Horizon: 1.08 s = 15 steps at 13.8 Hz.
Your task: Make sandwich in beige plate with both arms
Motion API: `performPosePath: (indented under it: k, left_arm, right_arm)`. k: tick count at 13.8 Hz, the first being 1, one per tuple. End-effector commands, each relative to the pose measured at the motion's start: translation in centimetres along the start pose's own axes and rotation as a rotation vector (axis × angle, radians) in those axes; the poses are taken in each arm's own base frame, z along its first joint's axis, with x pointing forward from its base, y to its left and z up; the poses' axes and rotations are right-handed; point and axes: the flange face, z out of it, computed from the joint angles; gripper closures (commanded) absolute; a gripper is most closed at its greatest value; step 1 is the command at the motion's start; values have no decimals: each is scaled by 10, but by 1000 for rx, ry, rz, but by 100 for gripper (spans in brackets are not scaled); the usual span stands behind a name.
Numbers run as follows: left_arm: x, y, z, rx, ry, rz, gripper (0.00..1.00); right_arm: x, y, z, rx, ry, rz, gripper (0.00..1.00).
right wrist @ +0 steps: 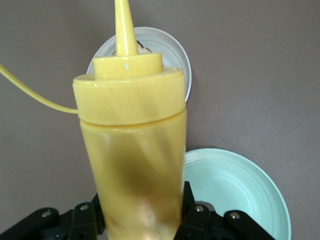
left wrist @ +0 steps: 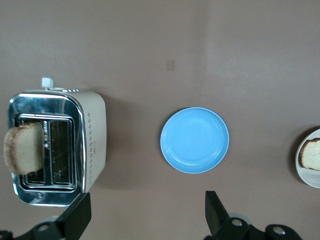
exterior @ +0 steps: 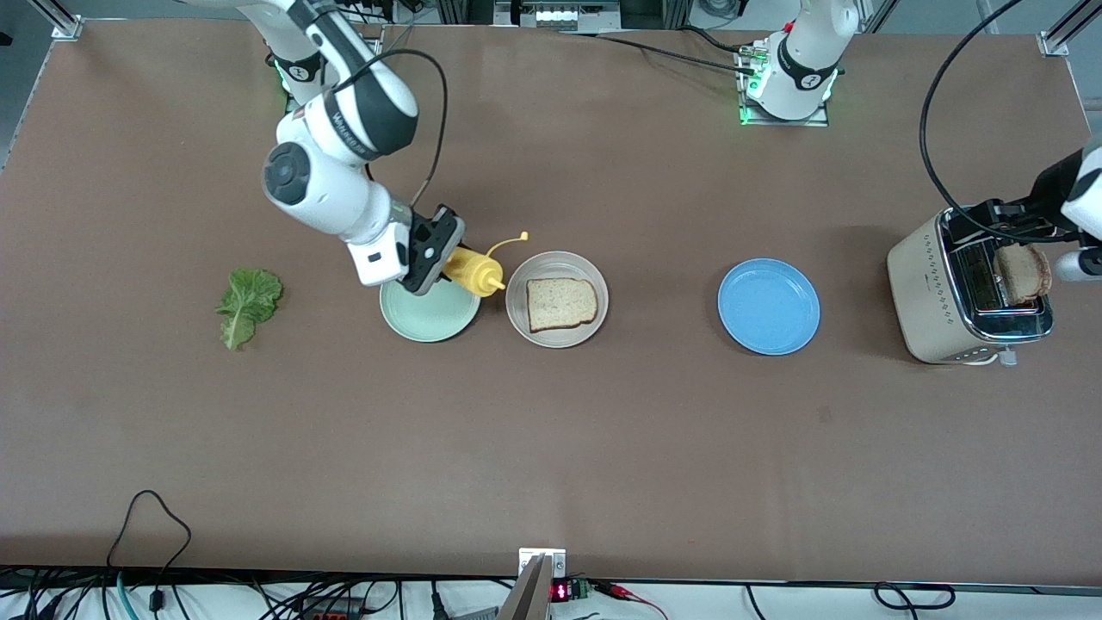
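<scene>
Lettuce leaf (exterior: 247,305) lies flat at the right arm's end of the table, well apart from everything else, not yet used. Next along, the right gripper (exterior: 443,269) is clamped on a yellow squeeze bottle (exterior: 472,271), fingers pinching its body near the base, held over the edge of the mint-green plate (exterior: 428,315). The bottle is tilted, long axis running from the gripper toward the beige plate (exterior: 557,299), nozzle (right wrist: 125,27) aimed at that plate, its cap strap trailing off to one side. The beige plate sits just beside the mint-green one, toward the left arm's end, with one bread slice (exterior: 560,303) lying flat in it; that is all of the sandwich so far. Key relation: the nozzle tip is at the beige plate's rim, short of the slice, so the likely next move is a short carry along the bottle's own axis to get over the bread before squeezing. The right arm is clearly the nearer one to the plate. Further along, the blue plate (exterior: 768,306) is bare. At the left arm's end, the toaster (exterior: 964,297) has a second bread slice (exterior: 1023,273) sticking up out of a slot. The left gripper (left wrist: 146,212) hangs above the toaster, fingers wide apart, holding nothing, slice off to one side of the gap, not between them.
</scene>
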Motion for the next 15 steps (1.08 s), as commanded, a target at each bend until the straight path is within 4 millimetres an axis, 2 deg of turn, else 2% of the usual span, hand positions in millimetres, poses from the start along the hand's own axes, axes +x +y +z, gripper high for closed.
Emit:
performPosePath:
  k: [1,6,8,9,13,15]
  left_arm:
    - [7,-12,11,-37,-16,-3,0]
    - [7,-5,9,-22,-8,32,0]
    - [2,2,3,-21,-2,31,0]
    - [0,7,-3,-20,10,50,0]
    - [0,5,-6,32,26,60,0]
    - [-2,15,-7,55,29,78,0]
  right_arm:
    - [9,-30,5,-69,-44,-42,100]
    - [23,-65,39,-149,-125,-58,100]
    - [32,-74,51,-141,-128,-49,100]
    - [45,-78,57,-157,-128,-95,100]
    - [57,-80,78,-225,-158,-159,100]
    - [62,-73,87,-232,-162,-157,100]
